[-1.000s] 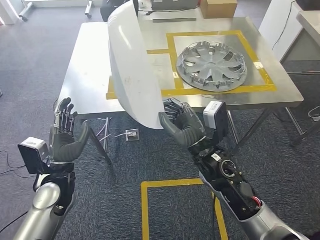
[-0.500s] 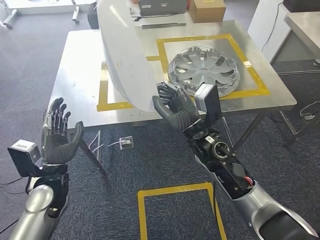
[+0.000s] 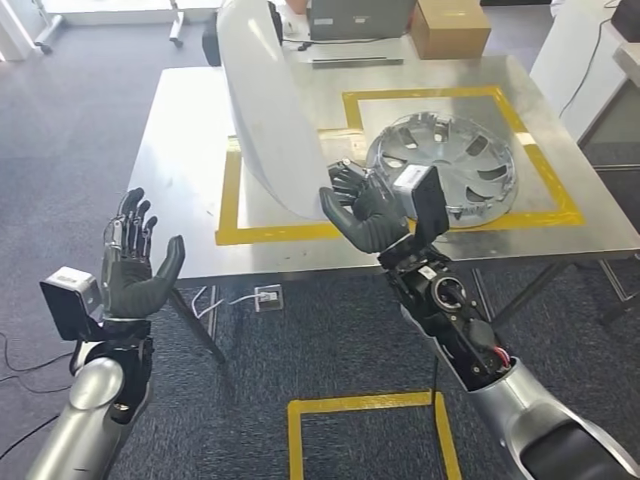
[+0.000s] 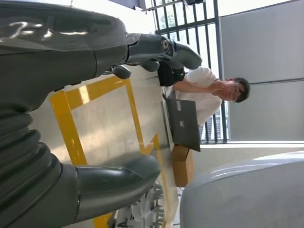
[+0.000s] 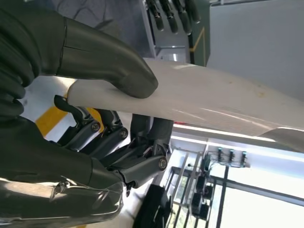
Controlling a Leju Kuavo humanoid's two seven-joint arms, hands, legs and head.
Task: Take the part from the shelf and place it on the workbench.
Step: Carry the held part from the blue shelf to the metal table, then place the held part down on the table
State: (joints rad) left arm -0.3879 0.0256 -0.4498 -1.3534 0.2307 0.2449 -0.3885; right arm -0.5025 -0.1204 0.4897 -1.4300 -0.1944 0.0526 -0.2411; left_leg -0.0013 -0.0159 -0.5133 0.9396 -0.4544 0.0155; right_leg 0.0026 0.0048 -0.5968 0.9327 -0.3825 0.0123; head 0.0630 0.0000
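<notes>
A large curved white panel [image 3: 268, 110] stands tilted over the metal workbench [image 3: 181, 130]. My right hand [image 3: 361, 208] grips the panel's lower edge, thumb on one face and fingers on the other; the right wrist view shows the thumb [image 5: 107, 52] pressed on the white panel [image 5: 215, 95]. The panel hangs above the left yellow-taped square [image 3: 226, 200]. My left hand [image 3: 136, 265] is raised in front of the bench's near left edge, fingers spread, holding nothing. In the left wrist view the panel [image 4: 243, 190] shows beside my left hand [image 4: 71, 118].
A silver hubcap [image 3: 441, 155] lies in the right yellow-taped square on the bench. A laptop [image 3: 355, 15] and a cardboard box [image 3: 449, 25] sit at the far edge, with a person [image 4: 211, 90] behind. Yellow tape [image 3: 362, 405] marks the carpet.
The camera view has shifted. My right hand has carried the panel farther over the bench, above the left taped square. My left hand stays raised and empty.
</notes>
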